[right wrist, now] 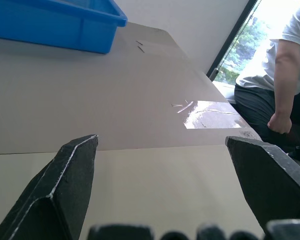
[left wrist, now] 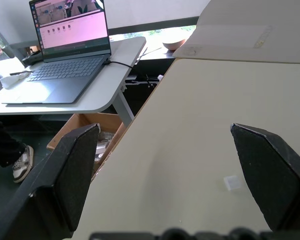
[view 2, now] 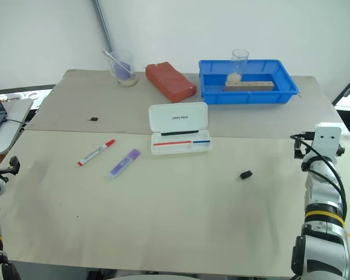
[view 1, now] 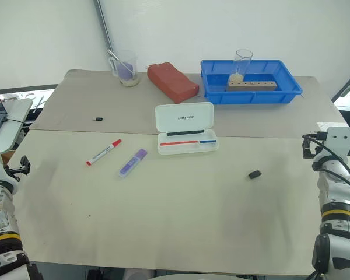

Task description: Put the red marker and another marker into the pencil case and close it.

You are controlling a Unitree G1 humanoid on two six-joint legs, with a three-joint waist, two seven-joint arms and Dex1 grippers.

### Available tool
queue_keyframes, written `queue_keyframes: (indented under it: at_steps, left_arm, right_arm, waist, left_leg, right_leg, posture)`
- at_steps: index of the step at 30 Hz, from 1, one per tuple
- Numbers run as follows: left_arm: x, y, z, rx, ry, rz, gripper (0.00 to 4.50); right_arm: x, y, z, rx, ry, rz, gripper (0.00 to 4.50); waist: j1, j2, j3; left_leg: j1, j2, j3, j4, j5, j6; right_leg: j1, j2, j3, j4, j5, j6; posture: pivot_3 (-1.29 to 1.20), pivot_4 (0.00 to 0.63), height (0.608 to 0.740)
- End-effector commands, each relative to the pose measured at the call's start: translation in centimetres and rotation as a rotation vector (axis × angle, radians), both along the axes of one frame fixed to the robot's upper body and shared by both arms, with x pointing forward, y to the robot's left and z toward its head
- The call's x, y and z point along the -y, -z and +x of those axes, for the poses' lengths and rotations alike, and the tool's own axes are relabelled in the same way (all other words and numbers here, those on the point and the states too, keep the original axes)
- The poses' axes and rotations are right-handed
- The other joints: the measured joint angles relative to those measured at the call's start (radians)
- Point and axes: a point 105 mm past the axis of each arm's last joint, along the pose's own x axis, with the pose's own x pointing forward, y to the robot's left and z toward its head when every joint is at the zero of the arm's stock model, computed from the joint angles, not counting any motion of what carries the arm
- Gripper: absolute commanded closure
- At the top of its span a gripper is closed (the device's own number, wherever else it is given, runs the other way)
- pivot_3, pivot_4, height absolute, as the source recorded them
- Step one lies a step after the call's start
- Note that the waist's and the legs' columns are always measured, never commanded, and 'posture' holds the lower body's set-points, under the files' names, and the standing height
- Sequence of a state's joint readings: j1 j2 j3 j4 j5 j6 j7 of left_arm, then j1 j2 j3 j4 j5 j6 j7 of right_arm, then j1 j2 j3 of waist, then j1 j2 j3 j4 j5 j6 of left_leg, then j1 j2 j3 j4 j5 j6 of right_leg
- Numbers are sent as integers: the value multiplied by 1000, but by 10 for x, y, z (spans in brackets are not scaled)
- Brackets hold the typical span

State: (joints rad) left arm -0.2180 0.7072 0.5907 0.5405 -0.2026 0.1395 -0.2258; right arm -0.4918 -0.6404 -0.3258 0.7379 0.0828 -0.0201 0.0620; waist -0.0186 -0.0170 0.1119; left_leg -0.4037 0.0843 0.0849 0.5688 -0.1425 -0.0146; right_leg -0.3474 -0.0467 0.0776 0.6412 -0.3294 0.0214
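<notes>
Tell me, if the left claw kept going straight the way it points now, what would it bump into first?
Probably nothing on the table: the open left claw points over the beige tabletop toward its edge. Beyond that stands a white side table with an open grey laptop, though depth is unclear.

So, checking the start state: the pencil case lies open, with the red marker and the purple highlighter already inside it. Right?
Not quite. The pencil case is open, but the red marker and purple highlighter lie on the table to its left, as the left eye view shows.

Head pair high over the table (view 1: 175,221) — wrist cameras low, facing outward past opposite edges.
</notes>
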Motion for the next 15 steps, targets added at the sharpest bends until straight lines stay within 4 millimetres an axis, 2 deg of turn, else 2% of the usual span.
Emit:
queue_keyframes:
  at_steps: [1,3,5,8,11,15]
  left_arm:
    - [-3,-23,0,39,7,66,36]
    - [-1,-35,2,72,41,65,36]
    - [13,-57,10,100,153,98,36]
    - [53,-91,27,117,405,133,36]
    - [105,-113,43,100,665,162,36]
    - [176,-118,59,17,998,189,36]
  right_arm:
    - [4,-18,-1,59,-7,-22,0]
    - [4,-23,0,61,-27,-36,0]
    - [-6,-31,5,77,-91,-36,0]
    - [-45,-42,17,64,-331,-26,0]
    - [-90,-51,16,41,-581,-12,0]
    - [-140,-57,-2,-31,-844,-24,0]
  waist:
    - [0,0,0]
    - [0,0,0]
    - [0,0,0]
    - [0,0,0]
    - [4,1,-1]
    - [8,3,-1]
  left_leg:
    - [0,0,0,0,0,0]
    - [0,0,0,0,0,0]
    - [0,0,0,0,0,0]
    - [-1,0,0,0,0,0]
    - [-1,0,0,0,0,0]
    - [-1,0,0,0,0,0]
  right_leg:
    - [0,0,0,0,0,0]
    - [0,0,0,0,0,0]
    - [0,0,0,0,0,0]
    - [-1,0,0,0,0,0]
    - [0,0,0,0,0,0]
    - [1,0,0,0,0,0]
  posture:
    - [0,150,740]
    - [0,150,740]
    - [0,150,740]
    - [0,150,740]
    - [0,150,740]
    - [0,150,740]
